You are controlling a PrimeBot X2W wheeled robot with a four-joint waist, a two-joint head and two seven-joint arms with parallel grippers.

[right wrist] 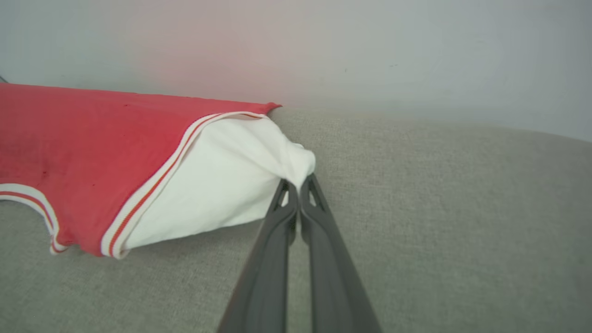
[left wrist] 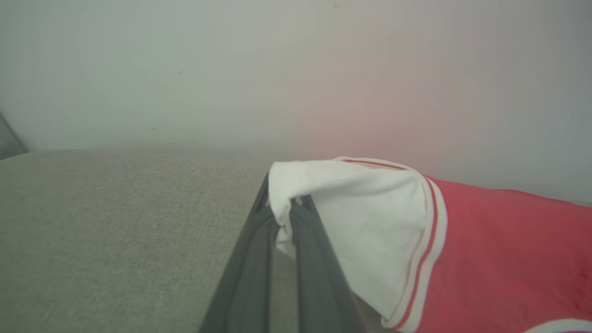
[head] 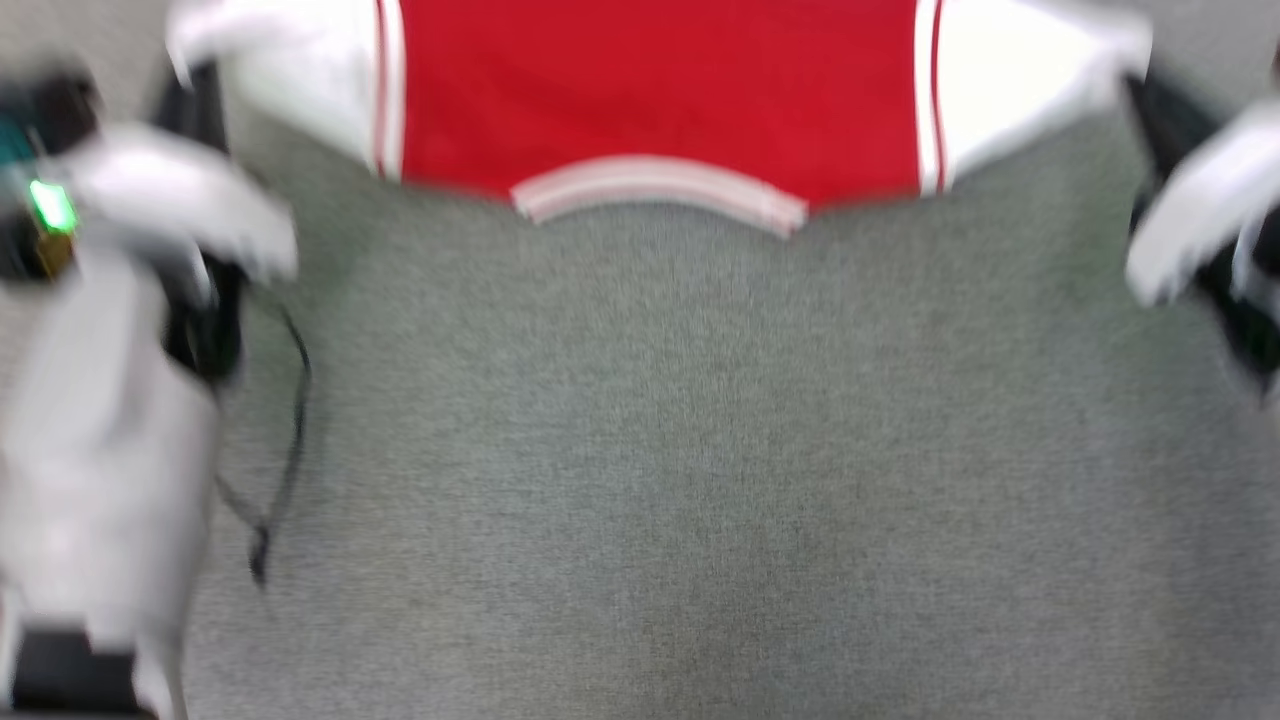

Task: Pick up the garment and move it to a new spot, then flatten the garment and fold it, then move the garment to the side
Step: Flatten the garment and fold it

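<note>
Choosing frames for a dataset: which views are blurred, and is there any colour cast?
Head view: motion blur throughout, the garment smeared. Left wrist view: sharp where the left gripper pinches the garment; a pink reflection tints the wall. Right wrist view: sharp at the right gripper, same pink tint on the wall.

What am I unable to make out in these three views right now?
Head view: the garment runs off the top edge, hem unseen; motion blur smears the whole picture.
Left wrist view: how much sleeve the left pincer holds is hidden inside its grip; the garment is cut by the right edge.
Right wrist view: same at the right pincer; the garment is cut by the left edge.
</note>
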